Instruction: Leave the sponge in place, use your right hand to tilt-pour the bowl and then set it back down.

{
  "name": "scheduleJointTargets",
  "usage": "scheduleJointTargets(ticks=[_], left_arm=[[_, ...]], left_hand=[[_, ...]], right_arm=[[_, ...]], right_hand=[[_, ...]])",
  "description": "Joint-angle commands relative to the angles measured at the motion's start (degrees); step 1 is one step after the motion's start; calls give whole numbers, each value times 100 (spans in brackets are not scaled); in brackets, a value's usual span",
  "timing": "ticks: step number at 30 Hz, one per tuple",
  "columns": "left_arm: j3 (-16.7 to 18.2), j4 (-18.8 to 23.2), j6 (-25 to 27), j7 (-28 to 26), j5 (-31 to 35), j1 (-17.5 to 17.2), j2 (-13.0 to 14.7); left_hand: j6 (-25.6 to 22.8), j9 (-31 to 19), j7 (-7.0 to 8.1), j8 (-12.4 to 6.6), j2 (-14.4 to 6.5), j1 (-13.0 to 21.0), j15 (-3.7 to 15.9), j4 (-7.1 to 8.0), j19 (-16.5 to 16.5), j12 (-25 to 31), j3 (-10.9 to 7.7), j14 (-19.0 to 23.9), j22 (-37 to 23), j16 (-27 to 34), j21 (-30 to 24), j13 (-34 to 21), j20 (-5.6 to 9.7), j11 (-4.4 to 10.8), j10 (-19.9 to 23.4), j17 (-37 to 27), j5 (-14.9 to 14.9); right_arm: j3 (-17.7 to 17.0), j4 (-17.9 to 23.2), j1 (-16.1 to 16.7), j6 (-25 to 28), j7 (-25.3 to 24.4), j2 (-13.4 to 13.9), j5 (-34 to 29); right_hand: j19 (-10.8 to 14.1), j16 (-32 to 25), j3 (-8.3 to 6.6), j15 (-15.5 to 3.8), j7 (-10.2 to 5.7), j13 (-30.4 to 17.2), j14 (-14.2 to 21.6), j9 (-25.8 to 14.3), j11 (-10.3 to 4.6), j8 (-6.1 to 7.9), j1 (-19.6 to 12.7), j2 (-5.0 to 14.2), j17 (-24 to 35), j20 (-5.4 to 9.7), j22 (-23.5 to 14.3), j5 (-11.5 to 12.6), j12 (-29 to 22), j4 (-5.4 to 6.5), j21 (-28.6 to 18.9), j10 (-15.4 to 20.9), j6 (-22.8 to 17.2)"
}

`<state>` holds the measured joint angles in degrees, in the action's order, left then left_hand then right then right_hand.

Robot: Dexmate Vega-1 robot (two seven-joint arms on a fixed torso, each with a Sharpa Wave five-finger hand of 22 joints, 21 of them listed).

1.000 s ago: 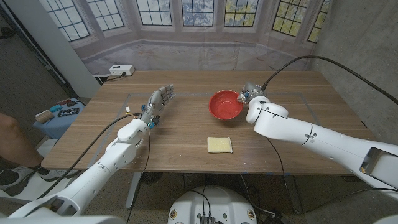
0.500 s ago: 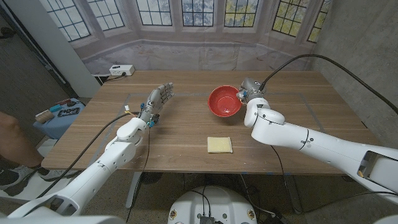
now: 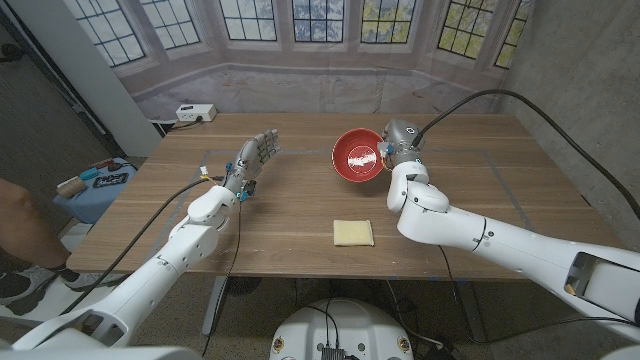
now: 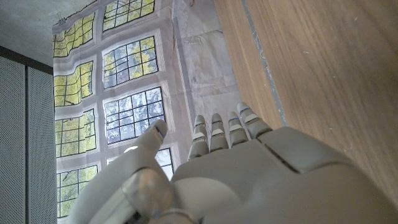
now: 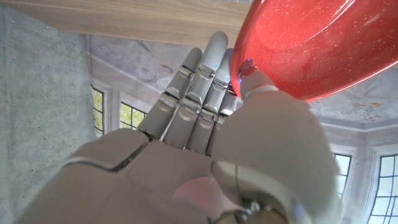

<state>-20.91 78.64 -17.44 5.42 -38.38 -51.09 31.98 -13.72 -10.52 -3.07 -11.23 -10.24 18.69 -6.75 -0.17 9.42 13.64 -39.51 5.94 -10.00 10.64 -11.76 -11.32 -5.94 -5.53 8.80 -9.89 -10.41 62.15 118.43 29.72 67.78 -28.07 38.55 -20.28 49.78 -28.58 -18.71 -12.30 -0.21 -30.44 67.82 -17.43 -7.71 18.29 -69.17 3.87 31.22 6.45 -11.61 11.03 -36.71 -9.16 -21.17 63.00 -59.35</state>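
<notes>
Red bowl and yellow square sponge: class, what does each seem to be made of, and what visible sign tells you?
The round red bowl, tilted in the right hand, looks like glossy plastic, possibly melamine: bright highlights and fine pale speckles. The flat yellow square sponge looks like matte soft foam or cellulose: dull, with no shine.

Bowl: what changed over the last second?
The right hand, gripping the red bowl at its rim, lifted it a little higher and tipped it so its inside faces the camera. The sponge and left hand stayed put.
</notes>
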Motion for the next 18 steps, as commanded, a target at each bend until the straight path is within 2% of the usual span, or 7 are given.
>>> scheduleJointTargets(ticks=[1, 18], left_arm=[[-18, -6, 67, -14, 14, 33, -3], [-61, -55, 107, -4, 56, 126, -24]], left_hand=[[-43, -28, -12, 13, 33, 28, 12, -29, 28, -12, -17, 30, -28, -10, 5, -15, 0, 17, 59, -5, -27], [-46, -28, -15, 18, 32, 29, 8, -36, 30, -24, -15, 33, -28, -11, 6, -16, 3, 12, 56, -6, -28]], right_arm=[[-168, -361, 320, -314, -136, -308, -655], [-500, -844, 747, -765, -352, -573, -1390]], right_hand=[[10, 12, 22, -128, -37, -11, 148, -38, -38, 1, -149, 94, 41, 311, -11, 21, -42, 24, -57, 13, -31], [-15, 91, 66, -130, -40, 21, 145, -50, -51, -9, -157, 110, 120, 289, -12, 21, -13, 28, -115, 21, -19]])
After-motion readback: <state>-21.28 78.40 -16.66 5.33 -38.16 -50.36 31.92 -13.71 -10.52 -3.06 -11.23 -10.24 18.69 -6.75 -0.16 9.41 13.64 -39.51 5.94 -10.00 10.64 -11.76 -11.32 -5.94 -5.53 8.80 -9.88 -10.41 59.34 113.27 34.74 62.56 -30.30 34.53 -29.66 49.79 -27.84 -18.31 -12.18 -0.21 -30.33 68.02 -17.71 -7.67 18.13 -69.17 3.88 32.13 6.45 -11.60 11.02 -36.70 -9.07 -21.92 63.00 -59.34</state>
